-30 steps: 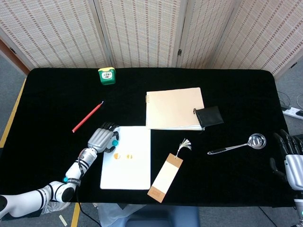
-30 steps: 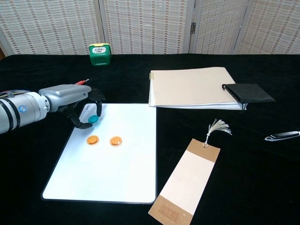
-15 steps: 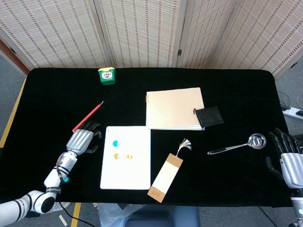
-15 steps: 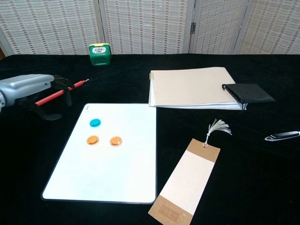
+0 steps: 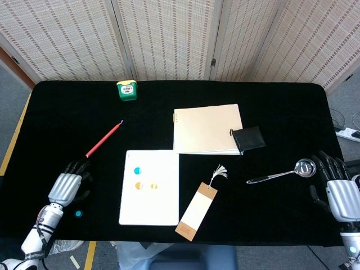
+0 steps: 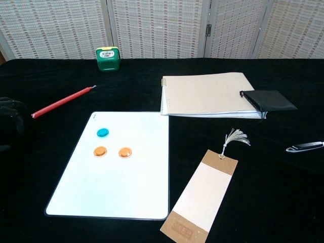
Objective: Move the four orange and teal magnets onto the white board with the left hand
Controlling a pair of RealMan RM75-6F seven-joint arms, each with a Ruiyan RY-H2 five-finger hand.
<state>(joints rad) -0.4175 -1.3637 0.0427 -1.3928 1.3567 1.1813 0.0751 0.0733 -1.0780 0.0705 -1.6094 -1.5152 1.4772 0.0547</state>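
My left hand (image 5: 66, 188) hangs over the black table (image 5: 67, 112) at the lower left of the head view, well to the left of the white board (image 5: 160, 197). It holds nothing; its dark fingers (image 5: 76, 167) point toward the top of the frame, and whether they are spread or curled I cannot tell. In the chest view only dark fingertips show at the left edge.

Just below and right of that hand, one teal magnet on the table (image 5: 78, 214) lies on the black cloth, off the board. On the board's upper left part sit three more: a teal magnet on the board (image 6: 103, 132), and below it a left orange magnet (image 6: 100, 151) beside a right orange magnet (image 6: 125, 152), all apart from one another.

A red pencil (image 5: 104, 139) lies slantwise above the hand, left of the board. Near the top of the frame stands a green tape measure (image 5: 126, 90).

Right of the board's top edge lies a tan notebook (image 5: 206, 128), with a small black pouch (image 5: 248, 138) overlapping its right edge. A tasselled bookmark (image 5: 196, 210) lies tilted just right of the board's lower corner. Further right rests a metal ladle (image 5: 284, 171).

My right hand (image 5: 336, 190) shows at the right edge of the head view, just right of the ladle's bowl, holding nothing, its fingers apart and pointing up the frame.
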